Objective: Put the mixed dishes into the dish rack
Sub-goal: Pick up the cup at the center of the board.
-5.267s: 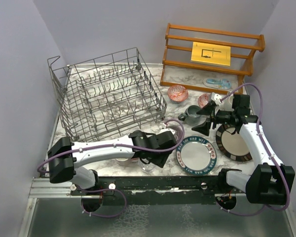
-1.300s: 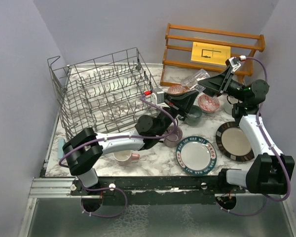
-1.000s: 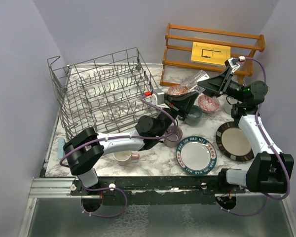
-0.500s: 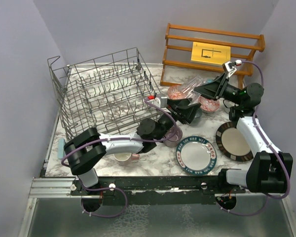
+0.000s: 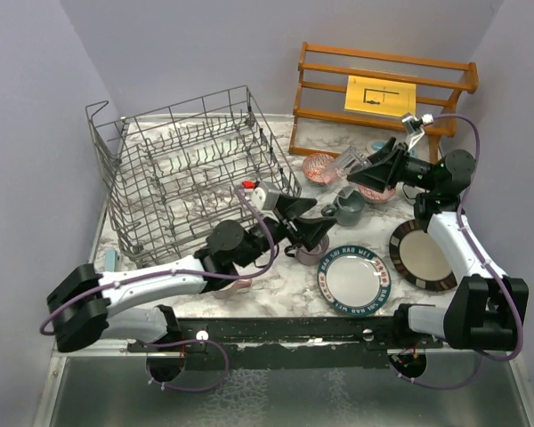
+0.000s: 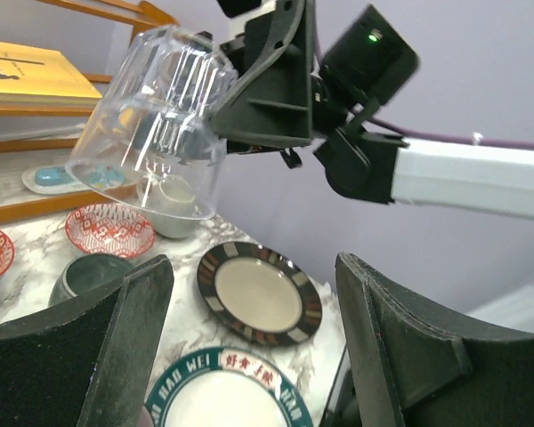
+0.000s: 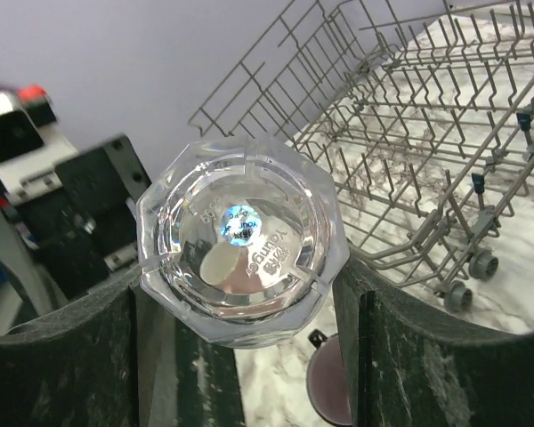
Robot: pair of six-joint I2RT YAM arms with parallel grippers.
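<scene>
Nearest the arm bases, the blue-rimmed lettered plate [image 5: 353, 278] lay flat on the table, forward and right of the near right corner of the dish rack [image 5: 196, 178]. The pink mug [image 5: 240, 283] sat just forward of the rack's near side, largely hidden under the left arm. The dark-rimmed beige plate [image 5: 421, 256] lay flat further right of the rack, beside the lettered plate but not touching it.

The left gripper [image 5: 310, 221] hung just off the rack's near right corner, jaws spread wide with nothing between them. The mauve mug [image 5: 310, 252] stood beneath it; contact could not be determined. The grey mug [image 5: 347, 206] stood upright to the right of the same corner.

The right gripper [image 5: 367, 169] was clamped on the clear glass [image 5: 350, 162], held off the table to the right of the rack's right side. The glass was tilted, base toward the wrist and mouth toward the rack, with the fingers [image 7: 62, 356] pressing on opposite sides. One small red-patterned bowl [image 5: 319, 166] rested between the glass and the rack. The second bowl [image 5: 380, 193] lay further right, partly covered by the right gripper. A white mug [image 6: 173, 209] showed through the glass in the left wrist view.

Every dish lay outside the rack. Farthest back, right of the rack's far end, stood the wooden slatted shelf [image 5: 469, 78] bearing a yellow card [image 5: 380, 95], with a flat light-blue item [image 6: 49, 176] at its foot.
</scene>
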